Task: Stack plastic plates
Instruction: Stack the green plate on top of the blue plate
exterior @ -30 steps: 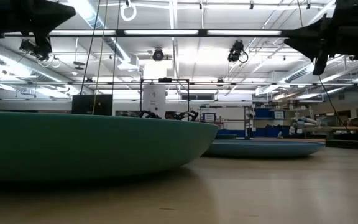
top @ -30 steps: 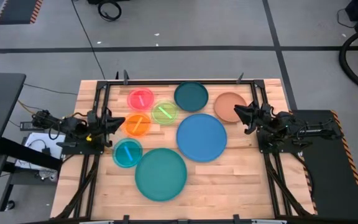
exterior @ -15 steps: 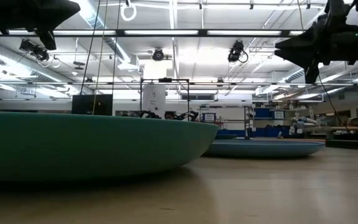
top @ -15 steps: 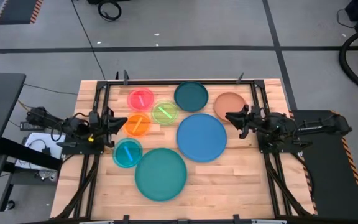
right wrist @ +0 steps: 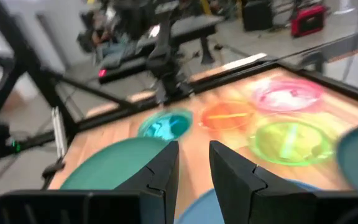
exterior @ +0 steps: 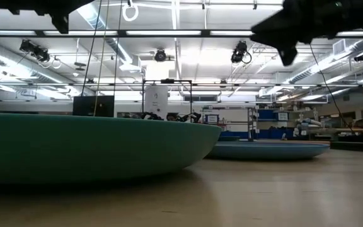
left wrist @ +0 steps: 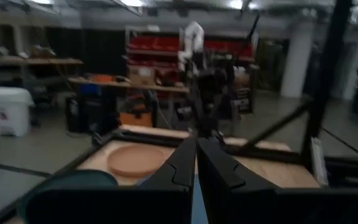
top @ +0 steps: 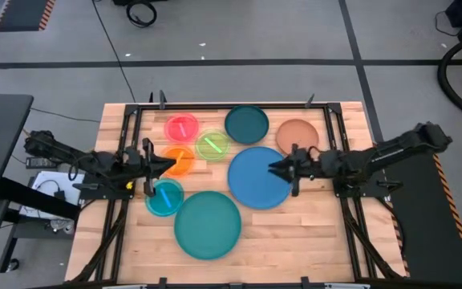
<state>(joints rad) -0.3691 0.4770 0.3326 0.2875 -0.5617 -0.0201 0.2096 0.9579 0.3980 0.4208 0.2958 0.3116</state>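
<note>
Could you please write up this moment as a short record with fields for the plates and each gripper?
plates: eight, all lying apart on the table, none stacked
large plates: blue plate, teal plate
left gripper: shut, empty, over the orange plate
right gripper: open, empty, over the blue plate's right part

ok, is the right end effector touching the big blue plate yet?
No. In the high view the right end effector overlaps the big blue plate's right edge, but top-down hides height. The right wrist view shows blue below open fingers, with no contact visible.
</note>
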